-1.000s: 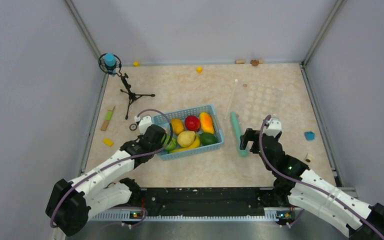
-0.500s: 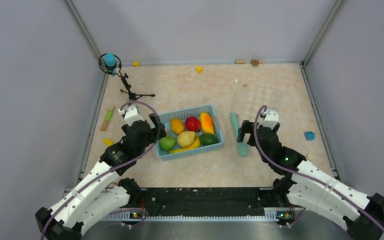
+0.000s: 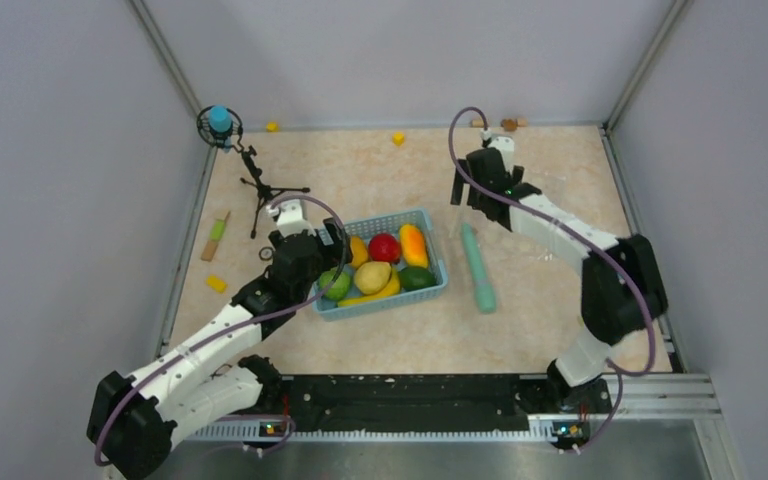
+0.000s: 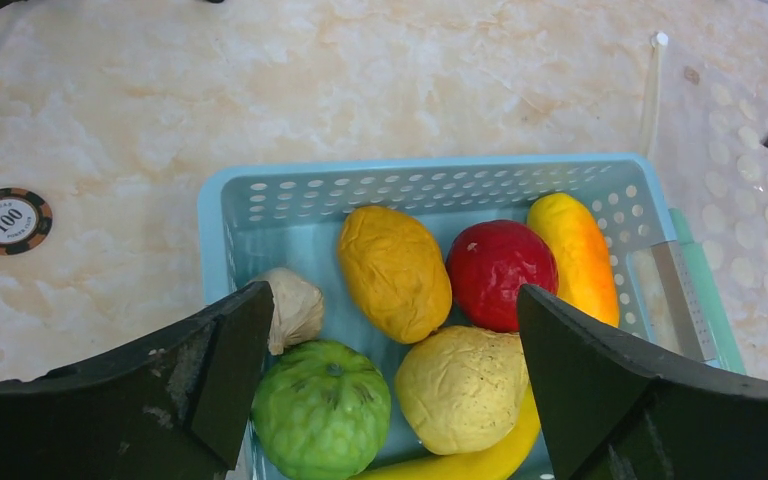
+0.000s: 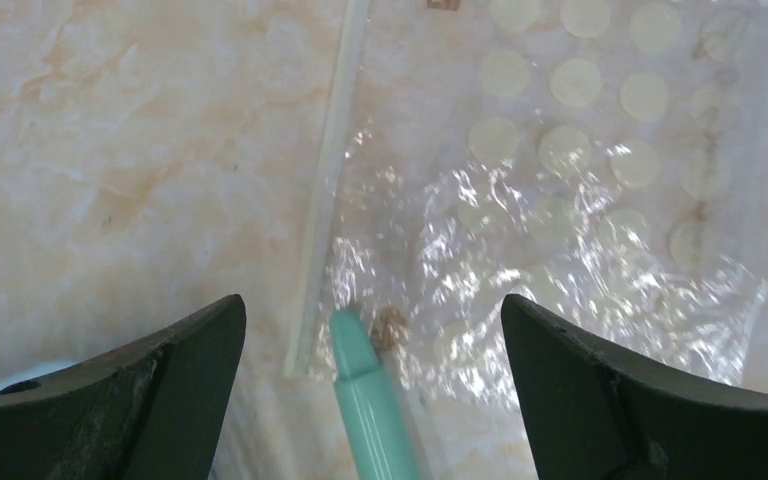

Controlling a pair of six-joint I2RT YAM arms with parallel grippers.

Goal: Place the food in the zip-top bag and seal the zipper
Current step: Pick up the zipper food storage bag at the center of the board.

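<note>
The food lies in a light-blue basket (image 3: 430,288): a green fruit (image 4: 322,408), an orange-yellow one (image 4: 393,270), a red one (image 4: 500,272), an orange one (image 4: 575,250), a pale yellow one (image 4: 460,388) and a banana (image 4: 480,462). My left gripper (image 4: 392,290) hangs open over the basket's left end (image 3: 338,255), holding nothing. The clear zip-top bag (image 3: 525,200) lies flat at the back right, its zipper (image 5: 330,190) along its left edge. My right gripper (image 5: 370,300) is open above that edge (image 3: 470,195), with nothing between its fingers.
A teal stick (image 3: 477,265) lies between basket and bag, its tip (image 5: 360,350) on the bag's corner. A small tripod (image 3: 250,175) stands at the back left. A poker chip (image 4: 7,220) lies left of the basket. Yellow blocks (image 3: 217,284) and corks (image 3: 480,123) are scattered about.
My left gripper opened, drew back, then came forward over the basket's left end. My right arm swung from beside the teal stick's near end out to the bag's zipper edge.
</note>
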